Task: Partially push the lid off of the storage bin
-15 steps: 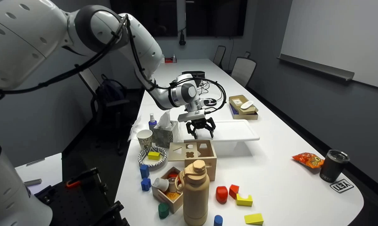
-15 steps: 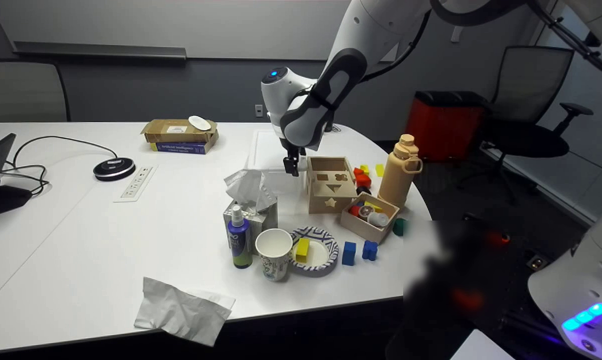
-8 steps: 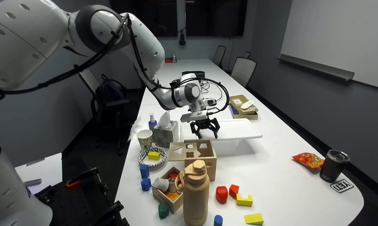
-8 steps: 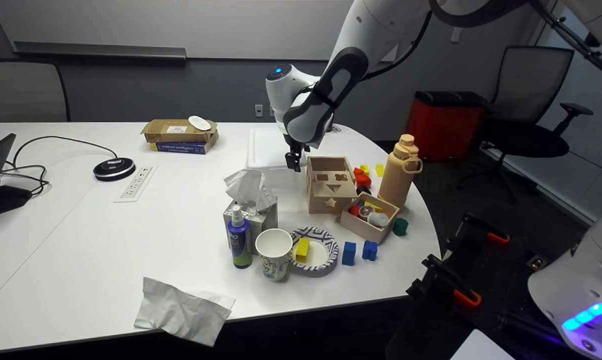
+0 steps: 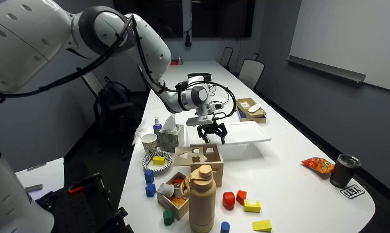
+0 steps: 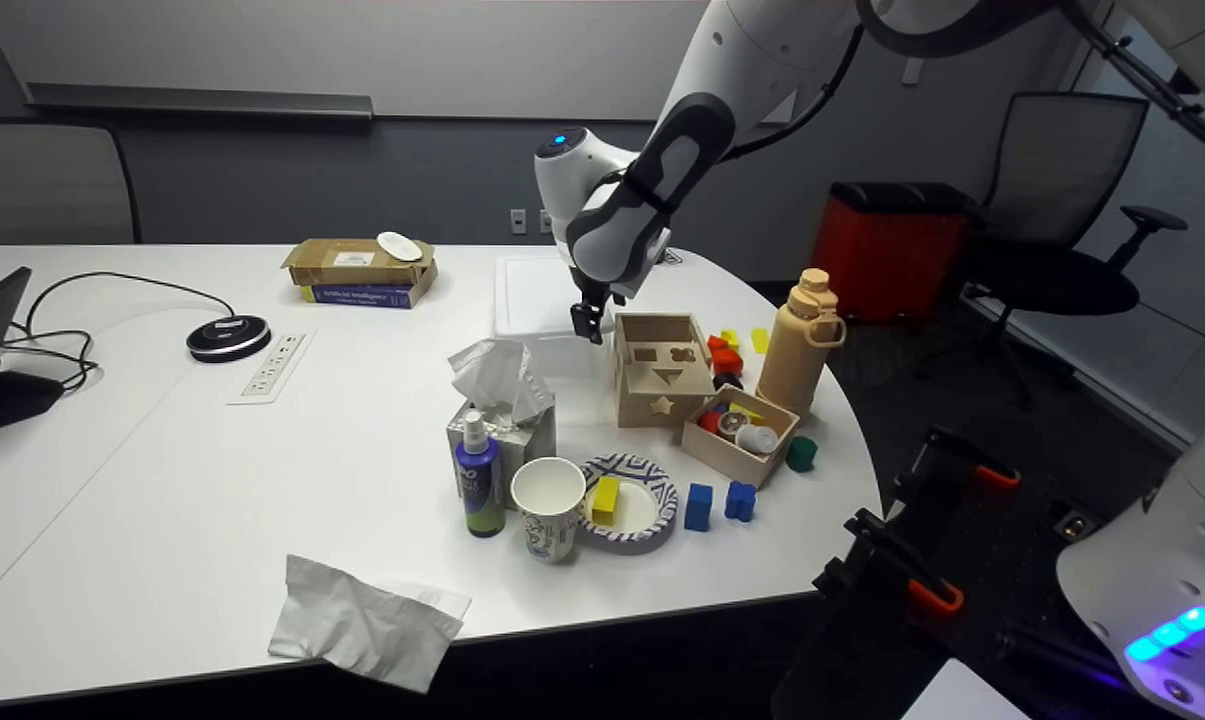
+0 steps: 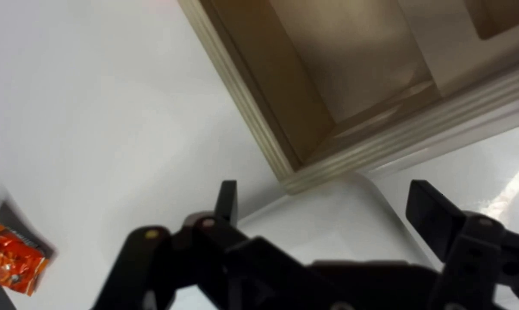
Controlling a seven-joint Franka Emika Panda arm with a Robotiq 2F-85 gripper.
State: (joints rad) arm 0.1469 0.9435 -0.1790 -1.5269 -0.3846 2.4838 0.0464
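In an exterior view the gripper (image 5: 215,141) is empty, fingers wide apart, at the left end of the lid (image 5: 243,133) — which stretches lengthwise to the right, already part-way off the bin (image 5: 194,134) — so I'd guess the push goes right.

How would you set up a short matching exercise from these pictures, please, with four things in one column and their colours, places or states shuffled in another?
Things:
1. lid
2. snack packet
3. tool
4. large bottle

Colours, places or states:
A. tan, standing upright
B. lying partly off the storage bin
C. orange, beside the black tumbler
D. jaws apart, holding nothing

Right pairs: 1-B, 2-C, 3-D, 4-A.
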